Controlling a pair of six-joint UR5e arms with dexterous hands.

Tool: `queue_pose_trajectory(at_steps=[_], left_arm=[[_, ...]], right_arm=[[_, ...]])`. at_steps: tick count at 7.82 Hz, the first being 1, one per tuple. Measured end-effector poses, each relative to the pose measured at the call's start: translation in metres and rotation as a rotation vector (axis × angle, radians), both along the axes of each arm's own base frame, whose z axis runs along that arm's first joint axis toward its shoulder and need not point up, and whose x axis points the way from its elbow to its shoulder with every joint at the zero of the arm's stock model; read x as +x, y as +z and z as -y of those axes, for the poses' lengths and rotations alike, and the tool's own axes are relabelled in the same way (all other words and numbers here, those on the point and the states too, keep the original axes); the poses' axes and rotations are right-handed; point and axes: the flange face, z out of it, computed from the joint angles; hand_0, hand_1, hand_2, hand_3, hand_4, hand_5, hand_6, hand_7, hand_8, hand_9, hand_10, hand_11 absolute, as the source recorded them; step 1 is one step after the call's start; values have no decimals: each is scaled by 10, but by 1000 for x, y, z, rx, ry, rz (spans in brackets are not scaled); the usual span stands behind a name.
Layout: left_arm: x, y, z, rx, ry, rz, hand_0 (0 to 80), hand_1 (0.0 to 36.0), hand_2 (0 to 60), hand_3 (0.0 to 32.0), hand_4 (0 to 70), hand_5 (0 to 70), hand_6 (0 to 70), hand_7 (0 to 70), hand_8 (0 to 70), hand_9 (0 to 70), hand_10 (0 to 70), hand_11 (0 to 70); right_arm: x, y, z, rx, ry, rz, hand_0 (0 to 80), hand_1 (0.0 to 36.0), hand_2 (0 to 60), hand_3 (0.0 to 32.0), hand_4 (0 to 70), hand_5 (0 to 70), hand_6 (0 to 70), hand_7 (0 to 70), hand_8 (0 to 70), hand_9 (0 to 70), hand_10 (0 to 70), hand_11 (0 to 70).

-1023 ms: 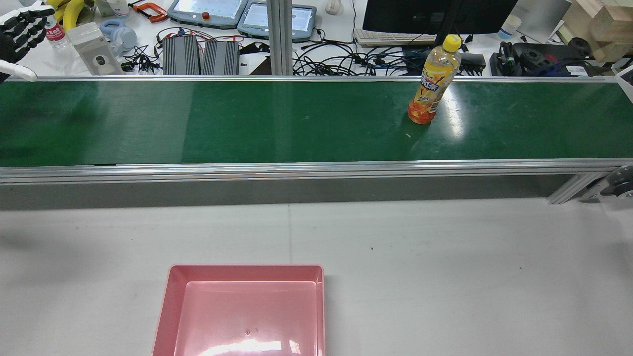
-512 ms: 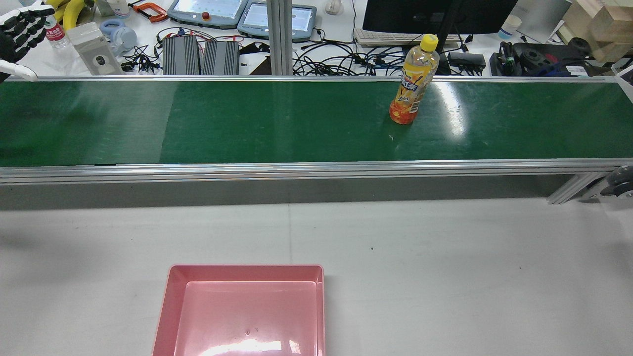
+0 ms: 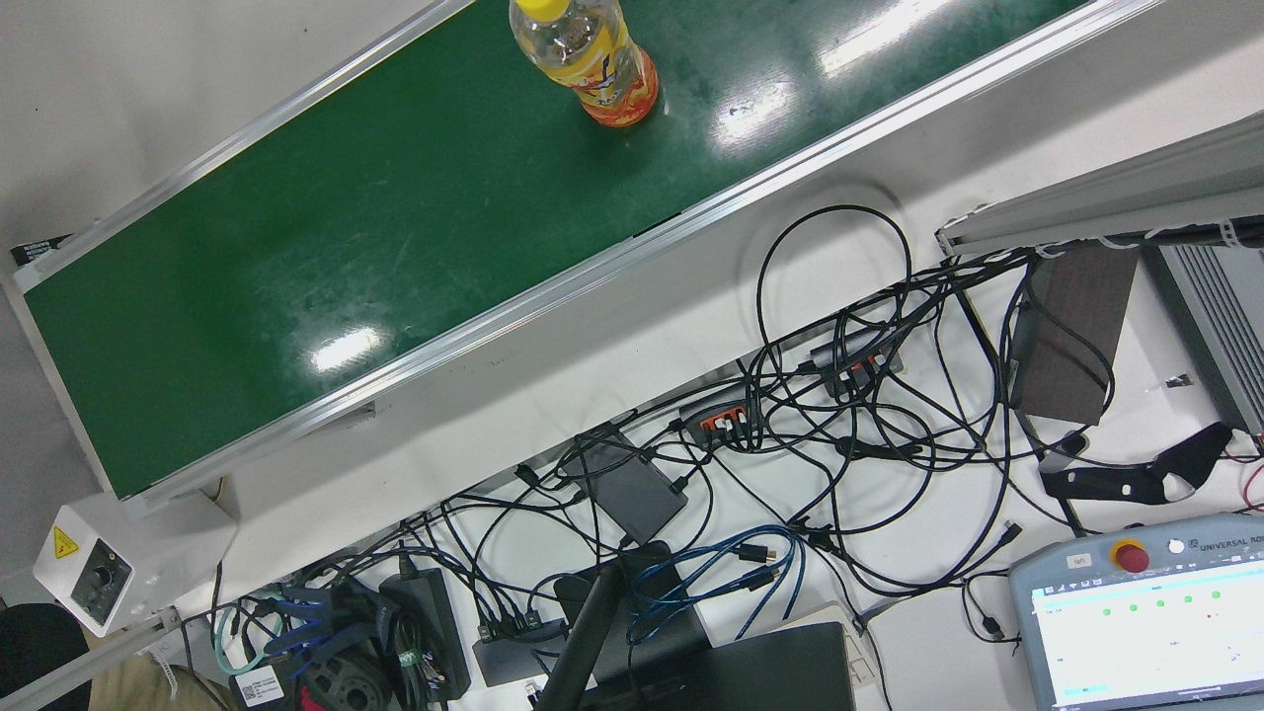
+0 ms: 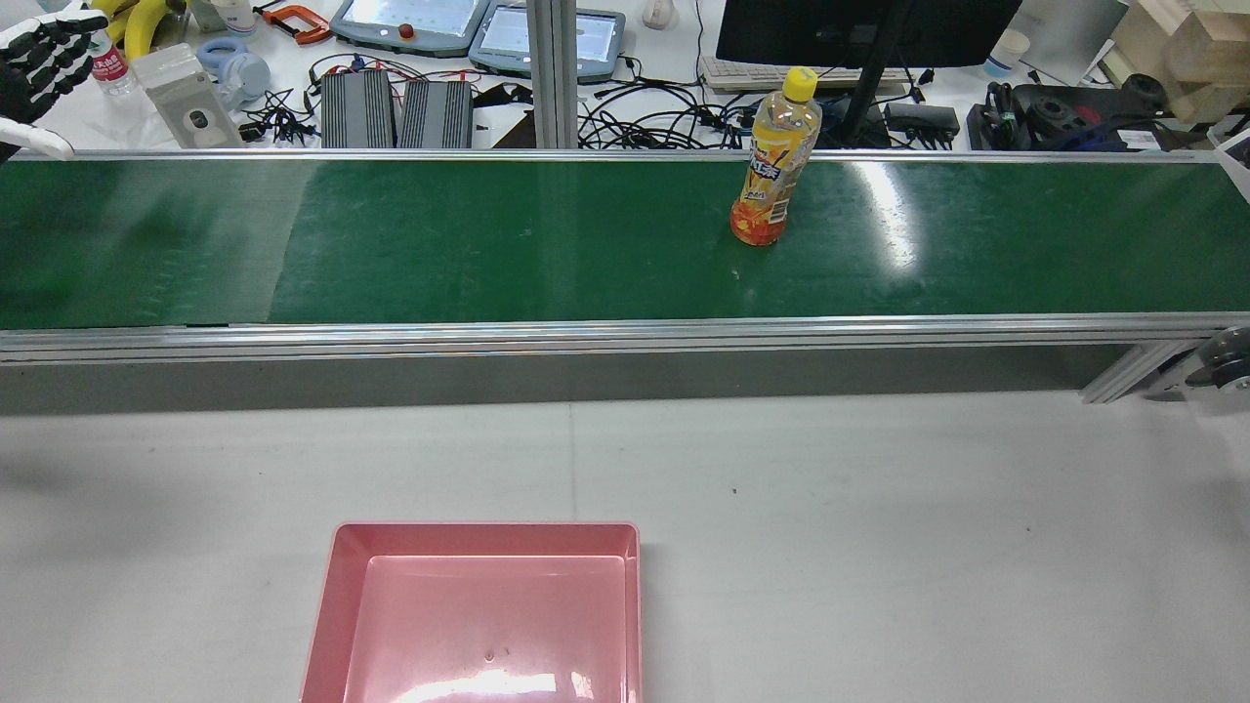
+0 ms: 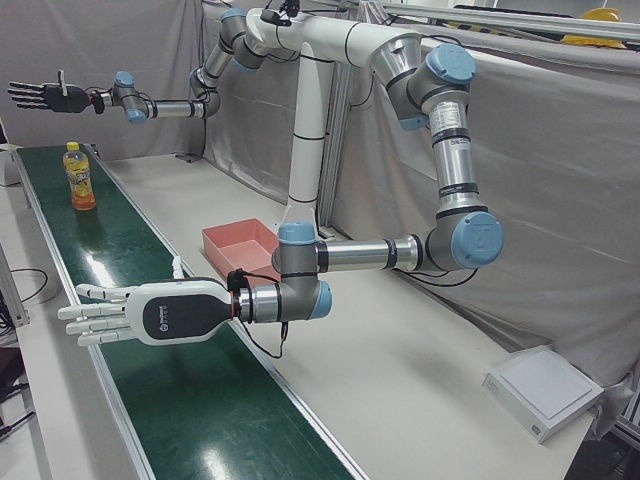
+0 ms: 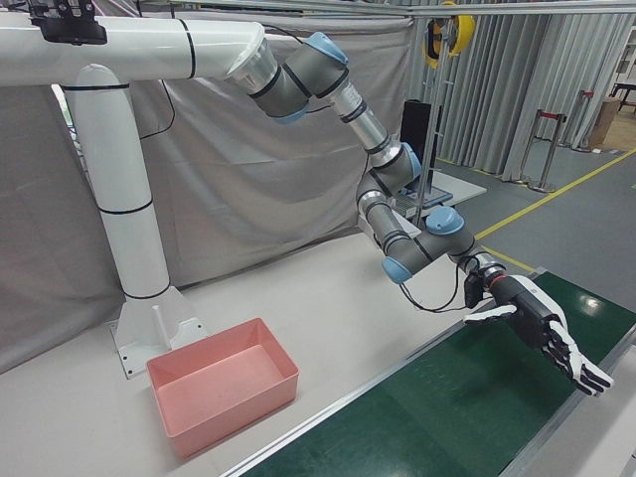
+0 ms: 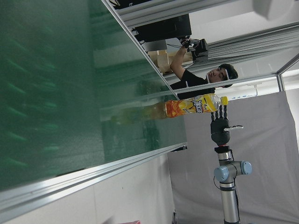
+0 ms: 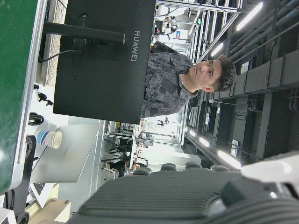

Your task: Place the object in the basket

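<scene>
I am holding my left hand (image 5: 130, 315) out flat over the near end of the green conveyor belt (image 5: 170, 400) in the left-front view, fingers stretched apart and gripping nothing. In the rear view it is showing only at the top left corner (image 4: 39, 59), well apart from everything on the belt.

I am keeping my right hand (image 6: 537, 333) spread wide as well, dark palm showing, fingers fanned and empty above the belt's other end. My left hand's camera is catching it (image 7: 219, 128) past the bottle, fingers apart.

The orange tea bottle with the yellow cap (image 4: 771, 171) is standing upright on the belt (image 4: 488, 244), right of the middle in the rear view and closer to the far rail than the near one. Neither of my hands is touching it; it is sitting between them, well clear of both (image 5: 80, 178).

The pink basket (image 4: 483, 528) is resting on the grey table (image 4: 879, 547) on my side of the belt, left of the bottle's position, with nothing inside it.
</scene>
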Motion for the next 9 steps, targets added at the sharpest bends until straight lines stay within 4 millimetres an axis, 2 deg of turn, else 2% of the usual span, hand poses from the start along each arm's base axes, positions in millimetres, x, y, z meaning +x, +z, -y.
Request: queue_pose_trajectory(at_steps=[2, 9], left_arm=[[0, -1, 1, 2, 0, -1, 594, 131, 0, 0, 111, 189, 0, 6, 8, 4, 16, 43], [1, -2, 2, 3, 0, 0, 594, 133, 0, 0, 107, 191, 0, 2, 7, 3, 11, 36]], right_arm=[[0, 0, 0, 0, 0, 0, 0, 0, 0, 0, 0, 0, 0, 0, 0, 0, 0, 0], [0, 0, 0, 0, 0, 0, 0, 0, 0, 0, 0, 0, 0, 0, 0, 0, 0, 0]])
